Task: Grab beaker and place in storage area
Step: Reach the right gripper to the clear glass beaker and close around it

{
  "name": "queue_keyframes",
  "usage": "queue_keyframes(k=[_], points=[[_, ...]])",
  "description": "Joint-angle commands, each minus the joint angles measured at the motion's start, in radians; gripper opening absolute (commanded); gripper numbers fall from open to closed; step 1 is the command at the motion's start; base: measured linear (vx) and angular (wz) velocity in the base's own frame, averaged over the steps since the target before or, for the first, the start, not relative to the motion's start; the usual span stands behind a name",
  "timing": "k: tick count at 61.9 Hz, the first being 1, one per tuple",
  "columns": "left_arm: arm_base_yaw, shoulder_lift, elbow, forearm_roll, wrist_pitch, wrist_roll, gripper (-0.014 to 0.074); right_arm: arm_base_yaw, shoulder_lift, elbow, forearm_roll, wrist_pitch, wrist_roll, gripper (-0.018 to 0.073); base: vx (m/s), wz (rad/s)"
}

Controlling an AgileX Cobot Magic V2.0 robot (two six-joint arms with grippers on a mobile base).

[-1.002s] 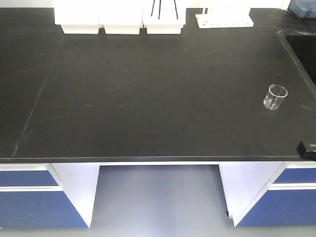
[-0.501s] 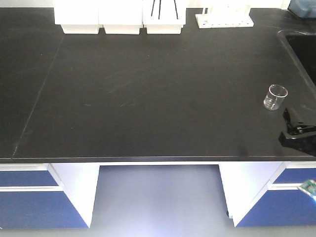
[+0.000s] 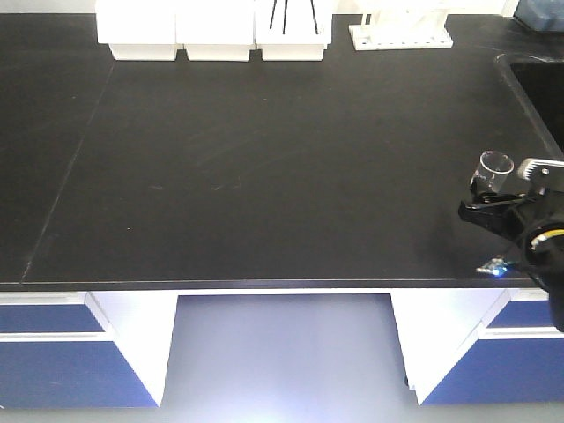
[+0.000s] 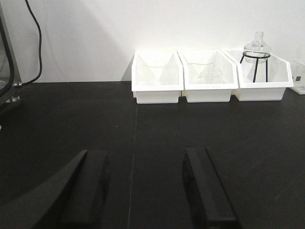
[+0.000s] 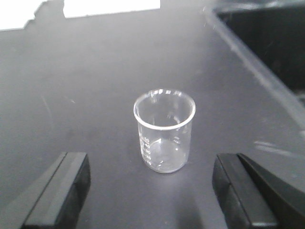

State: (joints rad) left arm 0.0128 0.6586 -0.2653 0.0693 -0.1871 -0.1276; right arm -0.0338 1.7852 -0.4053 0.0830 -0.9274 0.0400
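The beaker (image 3: pixel 495 166) stands upright on the black benchtop (image 3: pixel 264 159), close to the right edge and not far from the front right corner. It is small and made of clear glass, with tiny white marks on its side. The sink (image 3: pixel 539 88) is cut into the benchtop behind it, at the right edge.

The right gripper (image 3: pixel 498 189) is low over the benchtop at the beaker. Its jaws are spread wide. In the right wrist view the beaker (image 5: pixel 164 138) sits in the gap of the right gripper (image 5: pixel 151 164), a little ahead of the two black fingers (image 5: pixel 64 186). Neither finger touches the glass.

The left gripper (image 4: pixel 143 162) is over the benchtop too, well apart from the beaker. Its jaws are spread and there is nothing between them. It faces three white bins (image 4: pixel 209 76) that sit in a row along the back edge, by the white wall. The bin on the right holds a glass bottle (image 4: pixel 257 47) on a black wire stand.

A white tube rack (image 3: pixel 401 33) sits at the back edge, just beside the bins. Blue cabinets (image 3: pixel 53 352) are under the benchtop.
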Motion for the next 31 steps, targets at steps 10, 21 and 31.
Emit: queue_keyframes(k=[10,21,31], points=[[-0.008,0.001,-0.031,-0.005,-0.092,-0.007,0.0478,-0.002,0.079,-0.085,0.045,-0.113,-0.016,0.059,0.0,0.0],[-0.008,0.001,-0.031,-0.005,-0.095,-0.007,0.0478,-0.002,0.144,-0.136,0.082,-0.124,-0.059,0.0589,0.0,0.0],[-0.008,0.001,-0.031,-0.005,-0.095,-0.007,0.0478,-0.003,0.197,-0.2,0.085,-0.119,-0.058,0.0589,0.0,0.0]])
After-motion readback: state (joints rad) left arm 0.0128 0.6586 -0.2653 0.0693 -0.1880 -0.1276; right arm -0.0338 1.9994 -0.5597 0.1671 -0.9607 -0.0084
